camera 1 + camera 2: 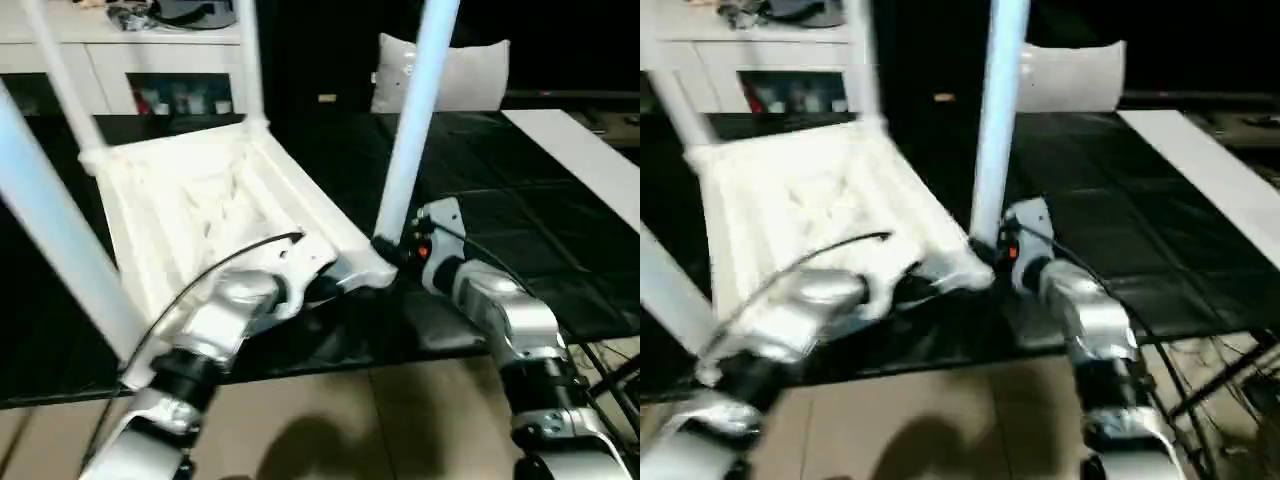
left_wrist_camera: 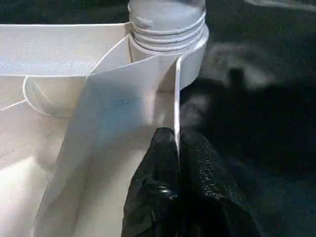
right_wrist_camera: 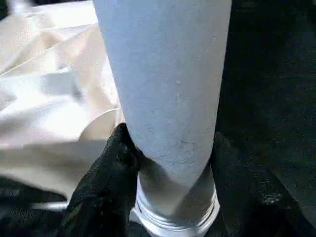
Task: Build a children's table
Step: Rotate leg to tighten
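left gripper (image 2: 178, 148) pinching table (image 1: 200, 200) rim, right gripper (image 3: 168, 163) clasping leg (image 1: 412, 130)

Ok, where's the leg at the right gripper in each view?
Left eye view: the leg rises right of centre from the table's near corner.
Right eye view: same leg, near centre.
Left wrist view: its threaded base, seated at the rim's end.
Right wrist view: close up, between the right gripper's fingers.
Shared landmark: the corner socket it stands in.
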Tool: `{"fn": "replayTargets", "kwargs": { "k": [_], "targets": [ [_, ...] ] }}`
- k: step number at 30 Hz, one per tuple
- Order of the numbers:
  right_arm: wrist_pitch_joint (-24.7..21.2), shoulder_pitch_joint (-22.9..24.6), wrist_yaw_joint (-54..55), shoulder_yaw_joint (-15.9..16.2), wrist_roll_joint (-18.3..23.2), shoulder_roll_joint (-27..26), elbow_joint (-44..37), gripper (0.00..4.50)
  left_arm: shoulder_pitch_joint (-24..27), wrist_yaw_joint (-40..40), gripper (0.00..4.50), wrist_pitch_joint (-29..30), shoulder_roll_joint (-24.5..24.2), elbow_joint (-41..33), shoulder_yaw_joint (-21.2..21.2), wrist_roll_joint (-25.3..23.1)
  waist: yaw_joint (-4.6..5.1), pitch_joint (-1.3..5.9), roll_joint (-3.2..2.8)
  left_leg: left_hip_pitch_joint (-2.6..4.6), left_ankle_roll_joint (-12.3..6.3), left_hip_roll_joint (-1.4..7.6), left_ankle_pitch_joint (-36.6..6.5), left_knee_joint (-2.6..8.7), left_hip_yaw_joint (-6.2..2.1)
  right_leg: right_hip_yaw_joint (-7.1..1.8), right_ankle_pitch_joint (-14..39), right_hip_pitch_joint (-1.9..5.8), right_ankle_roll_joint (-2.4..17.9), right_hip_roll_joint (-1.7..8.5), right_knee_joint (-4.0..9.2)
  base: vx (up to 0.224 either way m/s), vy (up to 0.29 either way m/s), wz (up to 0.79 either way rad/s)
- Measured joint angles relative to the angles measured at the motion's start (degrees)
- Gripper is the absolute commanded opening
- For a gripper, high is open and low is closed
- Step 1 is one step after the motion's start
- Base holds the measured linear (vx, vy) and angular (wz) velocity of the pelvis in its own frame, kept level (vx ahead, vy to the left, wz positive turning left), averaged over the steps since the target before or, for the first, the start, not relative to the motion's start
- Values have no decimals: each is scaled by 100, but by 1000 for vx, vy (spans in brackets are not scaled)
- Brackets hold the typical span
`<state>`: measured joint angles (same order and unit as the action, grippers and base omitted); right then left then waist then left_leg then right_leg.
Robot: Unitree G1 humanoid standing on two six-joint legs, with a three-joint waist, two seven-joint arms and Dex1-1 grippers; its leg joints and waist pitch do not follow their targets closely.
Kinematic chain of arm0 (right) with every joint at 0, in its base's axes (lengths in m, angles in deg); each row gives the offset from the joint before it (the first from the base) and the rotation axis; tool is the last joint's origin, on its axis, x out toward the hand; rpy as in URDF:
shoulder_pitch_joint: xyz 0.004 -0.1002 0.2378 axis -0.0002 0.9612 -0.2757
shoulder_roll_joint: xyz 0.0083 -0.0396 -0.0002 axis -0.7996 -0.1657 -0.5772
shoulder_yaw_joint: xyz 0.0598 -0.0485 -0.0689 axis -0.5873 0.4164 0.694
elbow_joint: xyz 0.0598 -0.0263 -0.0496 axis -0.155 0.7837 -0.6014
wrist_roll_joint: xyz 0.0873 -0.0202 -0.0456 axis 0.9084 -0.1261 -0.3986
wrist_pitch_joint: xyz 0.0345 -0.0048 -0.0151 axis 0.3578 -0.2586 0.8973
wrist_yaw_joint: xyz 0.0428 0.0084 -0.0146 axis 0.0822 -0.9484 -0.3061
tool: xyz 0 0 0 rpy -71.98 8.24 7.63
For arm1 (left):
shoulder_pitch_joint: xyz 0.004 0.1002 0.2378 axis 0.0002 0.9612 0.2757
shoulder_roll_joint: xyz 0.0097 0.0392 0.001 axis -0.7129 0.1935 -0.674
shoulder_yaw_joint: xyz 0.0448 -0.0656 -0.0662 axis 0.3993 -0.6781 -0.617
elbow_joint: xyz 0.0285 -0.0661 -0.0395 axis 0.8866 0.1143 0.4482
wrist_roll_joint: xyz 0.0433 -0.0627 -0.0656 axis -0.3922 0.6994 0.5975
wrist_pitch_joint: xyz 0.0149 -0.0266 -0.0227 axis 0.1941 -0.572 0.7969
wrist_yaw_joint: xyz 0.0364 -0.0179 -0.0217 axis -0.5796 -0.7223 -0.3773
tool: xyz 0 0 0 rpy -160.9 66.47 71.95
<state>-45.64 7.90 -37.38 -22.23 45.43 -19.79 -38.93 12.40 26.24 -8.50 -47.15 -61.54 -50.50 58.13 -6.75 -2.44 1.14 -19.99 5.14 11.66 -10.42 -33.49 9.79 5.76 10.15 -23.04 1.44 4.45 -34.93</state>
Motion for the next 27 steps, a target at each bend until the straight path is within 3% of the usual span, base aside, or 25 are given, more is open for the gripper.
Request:
{"fn": "replayTargets", "kwargs": {
  "k": [6,10,15,21,27],
  "targets": [
    [59,144,70,-82,22,-67,-147,302,-16,33,0,82,90,-89,43,-3,-129,3,-18,-6,2,-1,0,58,1,2,6,-18,14,-5,-1,0,0,0],
    [68,213,-268,-50,108,122,-213,345,18,-17,0,51,19,-183,133,-19,-145,-1,-25,-8,5,-1,-3,58,2,2,8,-19,14,-5,0,0,0,0],
    [391,422,-1570,317,131,1068,-268,383,81,-430,0,-387,-360,-251,347,-70,-188,-4,-32,-8,5,-2,-3,58,1,2,18,-18,-3,-4,4,0,0,0],
    [691,435,-2715,333,308,1631,-244,427,227,-1016,0,-898,-747,-327,391,-21,-198,-5,-31,-8,5,0,-2,53,1,3,16,-18,-1,-5,1,0,0,0],
    [1108,421,-3842,618,406,2052,-183,429,276,-1870,0,-1624,-1302,-330,600,90,-326,-6,-24,-8,5,2,-2,50,1,5,17,-17,-1,-5,0,0,0,0]
  ]
}}
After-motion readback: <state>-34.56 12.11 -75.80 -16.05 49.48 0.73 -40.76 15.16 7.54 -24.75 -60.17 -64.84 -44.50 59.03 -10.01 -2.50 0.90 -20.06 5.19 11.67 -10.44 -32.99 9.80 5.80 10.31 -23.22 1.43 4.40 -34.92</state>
